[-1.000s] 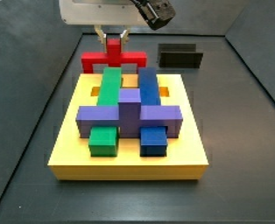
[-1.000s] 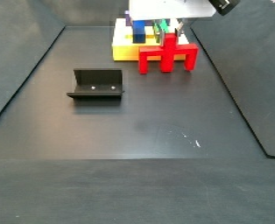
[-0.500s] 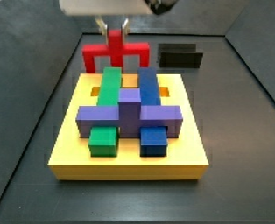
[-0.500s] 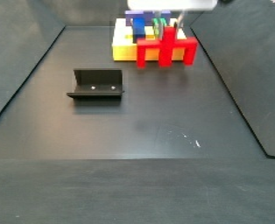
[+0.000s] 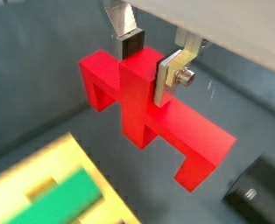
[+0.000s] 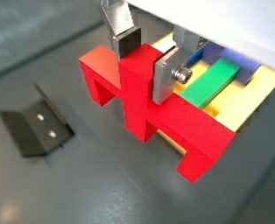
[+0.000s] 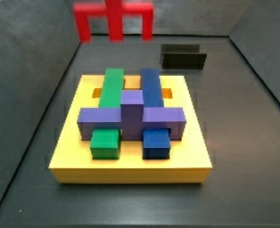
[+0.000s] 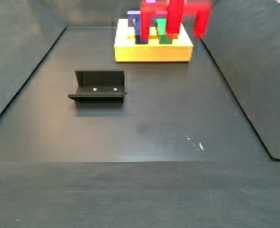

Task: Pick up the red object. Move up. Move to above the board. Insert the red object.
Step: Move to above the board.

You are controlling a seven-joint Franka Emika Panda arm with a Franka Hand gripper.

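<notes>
Hand [image 5: 150, 63]: narrow, its two silver fingers clamped on the central stem of the red piece [image 5: 146, 114], pads flat against opposite faces. The grip on the stem leaves the crossbar and both legs free, probably so nothing of the hand fouls the board at insertion. Seen in both wrist views; the side views show only the piece, not the fingers.

Red piece [image 7: 111, 18]: clear of the table, hanging high at 12 o'clock of the side view, beyond the board's far edge; legs point down. In a side view [image 8: 178, 15] it hangs at the board's far end, part of it cut by the frame.

Board [image 7: 130, 160]: yellow, flat on the table [image 8: 154, 116], carrying green [image 7: 109, 89], blue [image 7: 152, 93] and purple [image 7: 130, 114] blocks already seated. A yellow slot shows between the long bars at the far end; likely the red piece's seat, though this cannot be confirmed.

Fixture [image 8: 98, 86]: on the table, well apart from the board, at 9 o'clock of that view; unused.

Stage, judged: lift still under way, travel over the board next.
</notes>
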